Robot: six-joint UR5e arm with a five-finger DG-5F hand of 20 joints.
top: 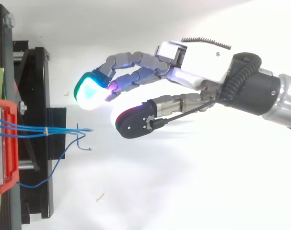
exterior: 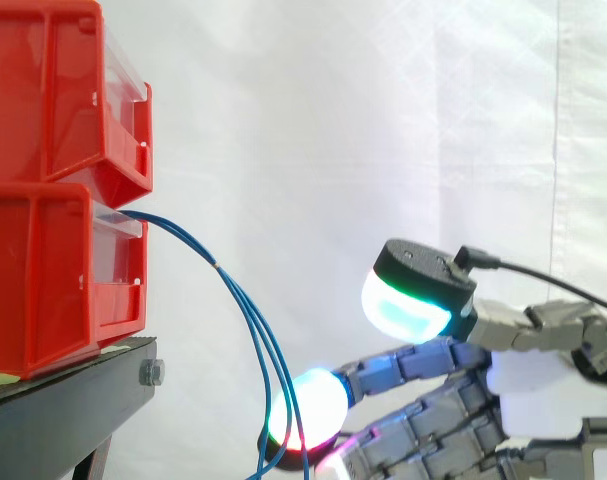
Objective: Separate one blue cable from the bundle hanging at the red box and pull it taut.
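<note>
Hand open beside the cable bundle, no strand taken yet

Cables leave the front of the lower red bin as one bunch, held together by a small tie close to the bin. From there they arc down past the edge of the black stand. Because of the tie, they fan apart only lower down, and that is where a single strand can be picked off. I judge that the hand is set low, at about that level, for this reason.

It reaches in from the right with its fingers stretched out and the thumb held apart above them, so it is open and grips nothing. In the side view one glowing pad overlaps the hanging strands. From above, that pad sits off to one side of them with a clear gap, so I take it as near but not touching. The thumb tip points toward the loose ends, and the spread between thumb and fingers looks like a ready pinch.

Separation has not begun: the strands hang slack together. The next move calls for a sideways shift, so that one strand lies between thumb and finger pad.
</note>
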